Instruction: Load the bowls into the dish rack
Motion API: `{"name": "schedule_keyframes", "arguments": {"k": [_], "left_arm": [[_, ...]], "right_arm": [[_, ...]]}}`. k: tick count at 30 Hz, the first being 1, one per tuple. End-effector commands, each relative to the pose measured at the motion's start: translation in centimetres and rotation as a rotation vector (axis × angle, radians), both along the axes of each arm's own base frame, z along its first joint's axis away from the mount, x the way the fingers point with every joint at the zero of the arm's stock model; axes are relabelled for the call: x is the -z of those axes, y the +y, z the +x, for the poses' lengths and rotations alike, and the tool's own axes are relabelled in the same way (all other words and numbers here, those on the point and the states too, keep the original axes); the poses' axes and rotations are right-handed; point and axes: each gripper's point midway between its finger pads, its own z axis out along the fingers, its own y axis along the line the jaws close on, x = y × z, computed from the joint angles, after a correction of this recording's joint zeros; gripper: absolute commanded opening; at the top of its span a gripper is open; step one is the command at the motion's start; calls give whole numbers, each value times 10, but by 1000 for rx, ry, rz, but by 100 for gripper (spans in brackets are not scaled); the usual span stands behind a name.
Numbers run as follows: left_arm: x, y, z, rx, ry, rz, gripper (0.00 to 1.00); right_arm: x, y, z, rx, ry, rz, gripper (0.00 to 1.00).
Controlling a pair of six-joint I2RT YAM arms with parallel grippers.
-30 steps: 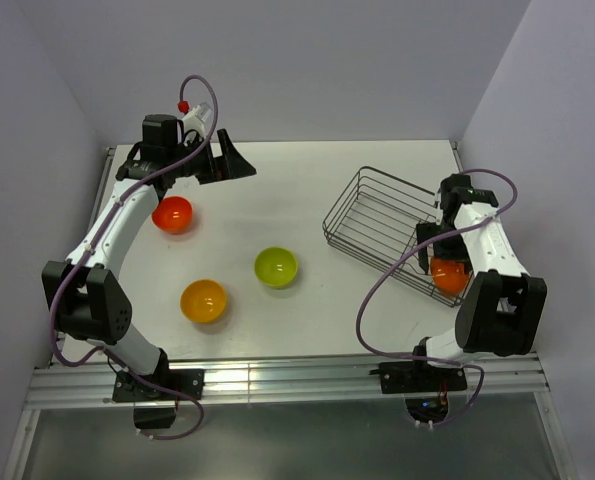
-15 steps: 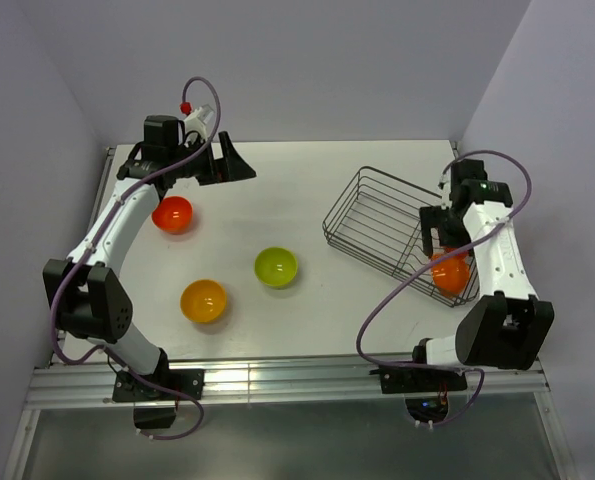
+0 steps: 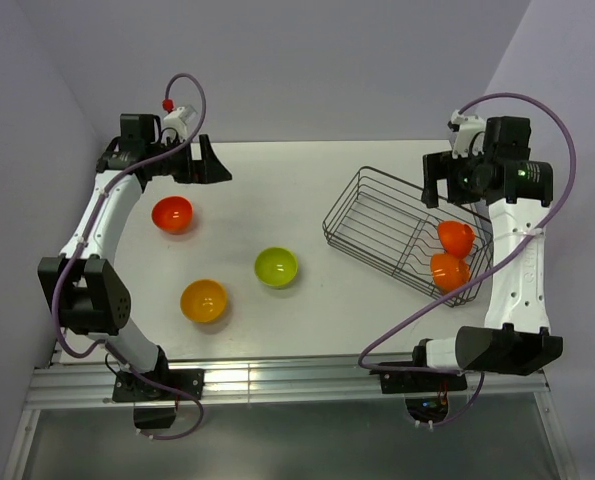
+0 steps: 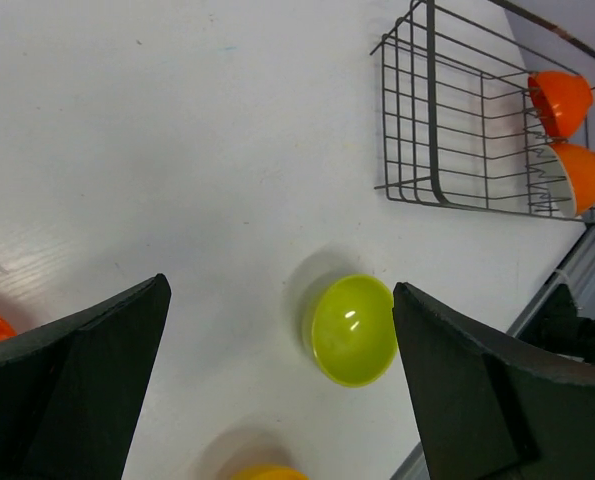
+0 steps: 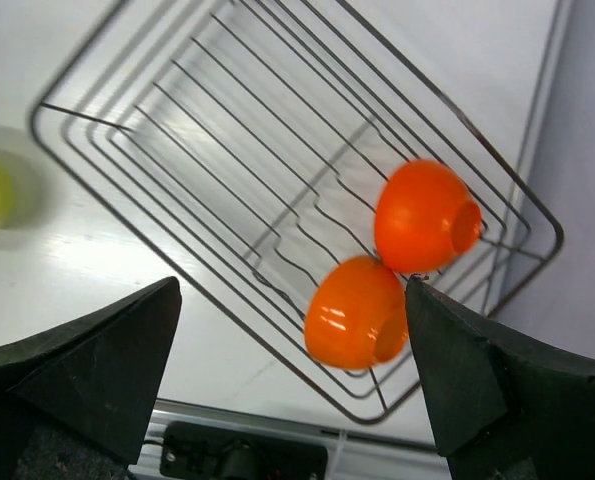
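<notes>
Dish rack [image 3: 377,215]: dark wire basket, set askew on the right side of the tabletop [image 3: 297,190]. By my judgement it is there for the right arm to reach.
Racked bowls: two red-orange, the far racked bowl [image 3: 455,238] and the near racked bowl [image 3: 449,271]. They sit at the rack's near right end, touching each other, tipped on edge among the divider prongs [image 5: 307,225]. Standing them this way probably saves room for the others.
Loose bowls: red bowl [image 3: 172,213] at far left, lime bowl [image 3: 276,267] in the middle, yellow-orange bowl [image 3: 204,300] at near left. All are mouth up, well apart from one another and from the rack.
Left pincer [image 4: 280,288]: fingers wide apart, nothing held. It hangs above the far left of the tabletop near the red bowl, which looks the likeliest next pick.
Right pincer [image 5: 293,285]: fingers wide apart, empty, high over the rack and clear of both racked bowls.
Progress: two bowls loaded, three in sight to load.
Risk: glossy rims may slip, and a careless entry could knock the tipped pair.
</notes>
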Motion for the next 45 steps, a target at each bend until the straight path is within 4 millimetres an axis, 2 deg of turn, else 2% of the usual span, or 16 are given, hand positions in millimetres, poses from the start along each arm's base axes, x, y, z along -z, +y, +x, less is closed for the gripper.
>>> {"name": "schedule_keyframes", "arguments": {"k": [1,4,8,9,11,15,18,21,22,30,38,45], "left_arm": [[-7,10,-1,55,-98,132,100],[9,13,-9,96,-73,181,100],[40,10,-21,156,-43,229,98],[54,4,-29,181,-19,241,96],[65,-2,-33,201,-25,272,94],[97,-31,-54,300,20,304,88],[120,-41,-61,337,60,337,82],[137,-47,-64,357,62,396,81],[141,-48,-64,363,64,404,81],[154,-53,-75,417,104,391,79],[156,-80,-74,395,61,380,78],[171,-102,-81,450,100,390,76]], "right_arm": [[-21,30,13,-116,-69,119,100],[-41,45,26,-153,-129,200,100],[-47,63,31,-207,-132,305,100],[-46,66,32,-213,-125,321,100],[-40,71,33,-224,-111,360,100],[-28,78,28,-237,-81,403,100],[-20,76,26,-213,-69,403,100],[-10,77,20,-207,-55,409,100],[-4,78,18,-203,-42,413,100],[7,82,12,-203,-7,444,100],[12,79,13,-168,0,441,99],[14,78,9,-157,13,435,99]]}}
